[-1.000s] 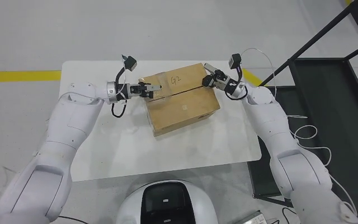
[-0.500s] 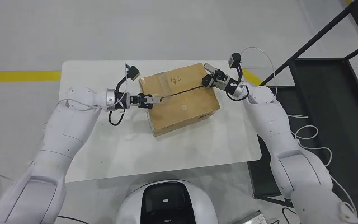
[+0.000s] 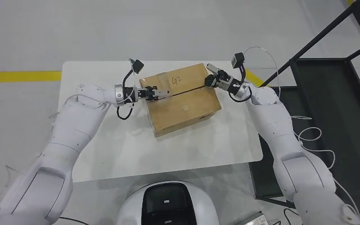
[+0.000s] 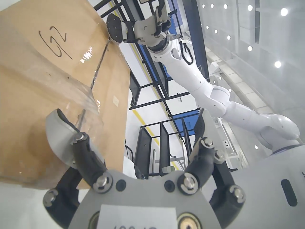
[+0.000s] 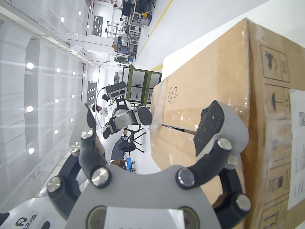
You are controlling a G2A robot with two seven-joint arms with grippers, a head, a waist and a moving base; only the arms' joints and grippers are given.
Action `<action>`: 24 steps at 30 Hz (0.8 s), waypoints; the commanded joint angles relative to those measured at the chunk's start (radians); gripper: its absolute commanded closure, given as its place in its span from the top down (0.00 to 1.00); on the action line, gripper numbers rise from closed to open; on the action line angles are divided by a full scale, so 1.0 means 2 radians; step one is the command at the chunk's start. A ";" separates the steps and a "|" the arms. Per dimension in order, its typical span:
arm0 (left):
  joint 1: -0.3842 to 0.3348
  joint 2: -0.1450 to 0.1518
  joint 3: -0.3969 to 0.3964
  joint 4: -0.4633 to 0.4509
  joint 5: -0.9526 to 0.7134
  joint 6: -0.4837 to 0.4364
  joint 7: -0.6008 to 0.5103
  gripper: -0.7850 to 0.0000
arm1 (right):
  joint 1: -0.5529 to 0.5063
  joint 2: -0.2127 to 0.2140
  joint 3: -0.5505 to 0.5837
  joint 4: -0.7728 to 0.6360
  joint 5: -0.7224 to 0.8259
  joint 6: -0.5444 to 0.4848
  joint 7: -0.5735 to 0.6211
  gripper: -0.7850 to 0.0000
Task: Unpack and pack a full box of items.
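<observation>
Plainly, one cardboard box (image 3: 183, 104) sits closed near the middle of the single white table (image 3: 101, 146), turned at a slant to the table's edges. Its two top flaps meet in one seam (image 3: 188, 91) running across the lid. Clear tape (image 4: 81, 94) covers that seam and is wrinkled at the end nearest the left arm. One handwritten mark (image 3: 176, 80) is on the far flap, and one white label (image 5: 297, 120) with printed symbols is on the end wall by the right arm. Two grippers are at the box, one at each end of the seam. The left gripper (image 3: 160, 91) has its jaws spread wide, one finger (image 4: 59, 125) lying against the lid by the wrinkled tape, the other up in the air above the lid. The right gripper (image 3: 211, 76) is likewise spread, holding nothing, with one ridged pad (image 5: 209, 125) over the seam's end; whether it touches cannot be told. One black metal rack (image 3: 315, 84) stands just beside the table, and one yellow line (image 3: 28, 76) crosses the floor beyond it.
</observation>
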 commanded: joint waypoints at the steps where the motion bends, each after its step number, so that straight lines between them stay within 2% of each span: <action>1: -0.006 -0.006 0.007 0.011 -0.002 0.006 0.011 1.00 | -0.001 0.001 0.001 -0.001 0.001 0.000 -0.001 1.00; 10: -0.029 -0.030 0.022 0.054 -0.026 0.029 0.035 1.00 | -0.004 0.002 0.004 -0.004 0.002 0.003 -0.002 1.00; 21: -0.054 -0.056 0.043 0.107 -0.024 0.050 0.022 1.00 | -0.003 0.004 0.008 0.002 0.006 0.002 -0.002 1.00; 22: -0.056 -0.058 0.043 0.111 -0.025 0.052 0.021 0.98 | -0.003 0.003 0.008 0.002 0.006 0.002 -0.002 1.00; 24: -0.059 -0.061 0.044 0.118 -0.026 0.054 0.021 0.71 | -0.003 0.003 0.007 0.002 0.006 0.003 -0.002 1.00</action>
